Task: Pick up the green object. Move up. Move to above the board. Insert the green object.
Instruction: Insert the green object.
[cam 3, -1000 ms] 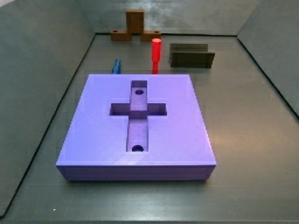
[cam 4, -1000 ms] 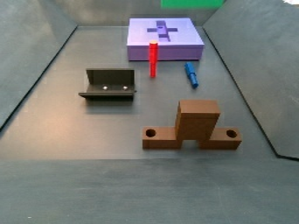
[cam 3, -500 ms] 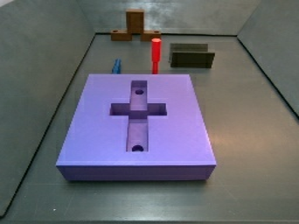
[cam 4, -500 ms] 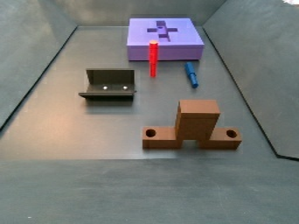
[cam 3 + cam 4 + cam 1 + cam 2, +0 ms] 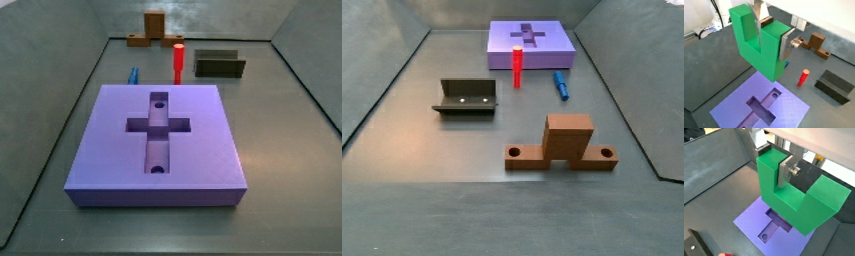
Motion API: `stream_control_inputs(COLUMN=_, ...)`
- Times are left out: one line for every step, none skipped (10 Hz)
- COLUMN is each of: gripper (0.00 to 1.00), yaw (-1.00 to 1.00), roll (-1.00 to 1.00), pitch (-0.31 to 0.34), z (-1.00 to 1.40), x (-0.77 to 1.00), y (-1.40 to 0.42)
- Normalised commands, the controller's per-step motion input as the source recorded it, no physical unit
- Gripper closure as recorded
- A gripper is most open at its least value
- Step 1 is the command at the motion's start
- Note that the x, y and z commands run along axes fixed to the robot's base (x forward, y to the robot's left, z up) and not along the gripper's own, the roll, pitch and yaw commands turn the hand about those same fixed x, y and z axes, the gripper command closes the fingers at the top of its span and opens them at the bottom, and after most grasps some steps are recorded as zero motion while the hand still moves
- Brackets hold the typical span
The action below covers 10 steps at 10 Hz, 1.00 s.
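Observation:
My gripper is shut on one prong of the green object, a bright green U-shaped piece, and holds it in the air. One finger sits in the notch and the other on the prong's outer face. The same grip shows in a wrist view on the green object. The purple-blue board with its cross-shaped recess lies on the floor below the piece in both wrist views. The board also shows in both side views. Gripper and green object are out of both side views.
A red peg stands upright beside the board. A small blue piece lies near it. The dark fixture and a brown block on a base stand beyond.
A strip of green at the top edge of a side view one second ago is gone from that view. Nothing on the floor has moved.

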Motion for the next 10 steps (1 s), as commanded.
stream_control_inputs(gripper=1.00, yaw=0.00, roll=0.00, pitch=-0.066, z=-0.34, x=0.00, y=0.00)
stream_control_inputs(gripper=1.00, yaw=0.02, roll=0.05, pitch=-0.106, z=-0.75, x=0.03, y=-0.06)
stream_control_inputs(gripper=1.00, yaw=0.05, roll=0.11, pitch=-0.079, z=-0.88, x=0.20, y=-0.18)
stream_control_inputs(gripper=1.00, yaw=0.00, roll=0.13, pitch=-0.006, z=-0.85, x=0.60, y=-0.41)
stream_control_inputs(gripper=1.00, yaw=0.00, roll=0.17, pitch=0.000, z=-0.91, x=0.68, y=-0.46)
stream_control_inputs(gripper=1.00, yaw=0.00, roll=0.19, pitch=0.000, z=-0.88, x=0.77, y=-0.48)
stream_control_inputs(gripper=1.00, yaw=0.00, roll=0.21, pitch=0.000, z=-0.80, x=0.87, y=-0.44)
stream_control_inputs(gripper=1.00, yaw=0.02, roll=0.21, pitch=0.027, z=-0.80, x=0.62, y=-0.15)
stream_control_inputs(gripper=1.00, yaw=0.05, roll=0.02, pitch=0.013, z=-0.79, x=0.27, y=0.00)
stream_control_inputs(gripper=1.00, yaw=0.00, roll=-0.06, pitch=0.000, z=-0.66, x=0.13, y=0.00)
